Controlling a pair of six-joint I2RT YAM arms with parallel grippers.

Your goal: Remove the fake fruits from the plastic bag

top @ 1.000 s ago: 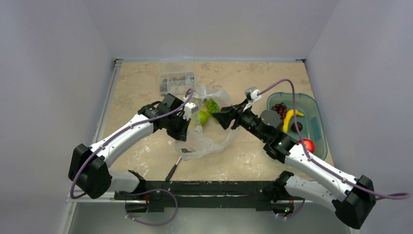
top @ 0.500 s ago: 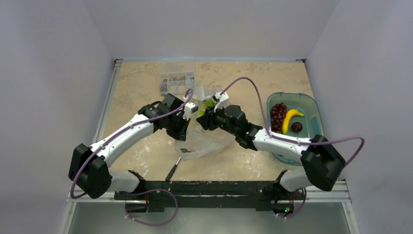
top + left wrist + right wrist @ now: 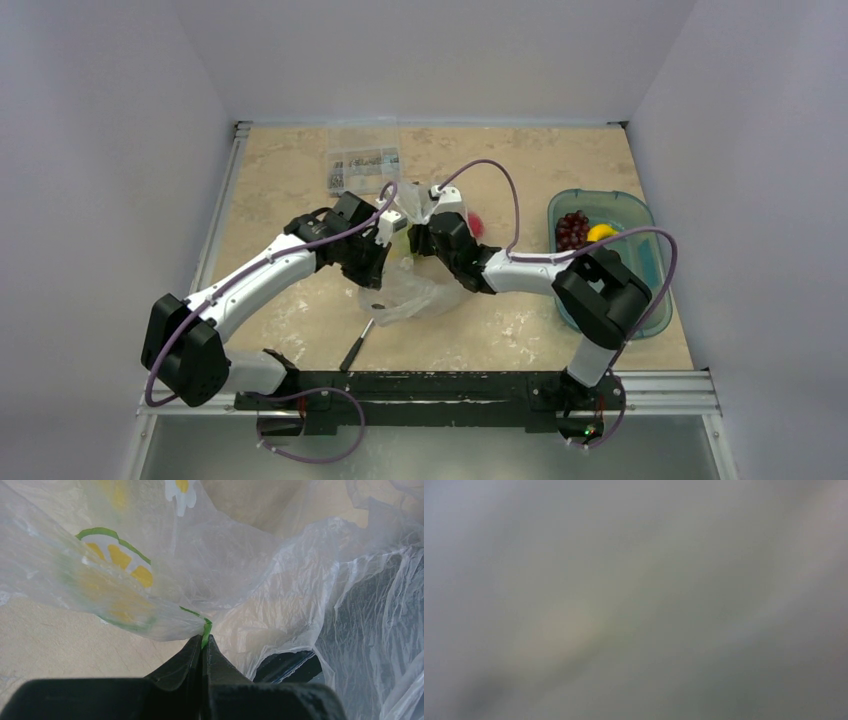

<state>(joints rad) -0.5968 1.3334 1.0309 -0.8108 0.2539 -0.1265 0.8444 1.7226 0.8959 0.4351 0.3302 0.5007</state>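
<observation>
Your left claw (image 3: 204, 639) is pinching the bag (image 3: 280, 575) rim, mouth facing right. Your right claw (image 3: 420, 240), the farther one, is sitting in that mouth; spread or closed, I cannot tell. A green fruit (image 3: 402, 245) is lying just left of it, inside the bag.

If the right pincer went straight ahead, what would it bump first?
Probably the plastic bag: the right pincer points into its folds, and its wrist view is only blur, so depth is unclear.
</observation>
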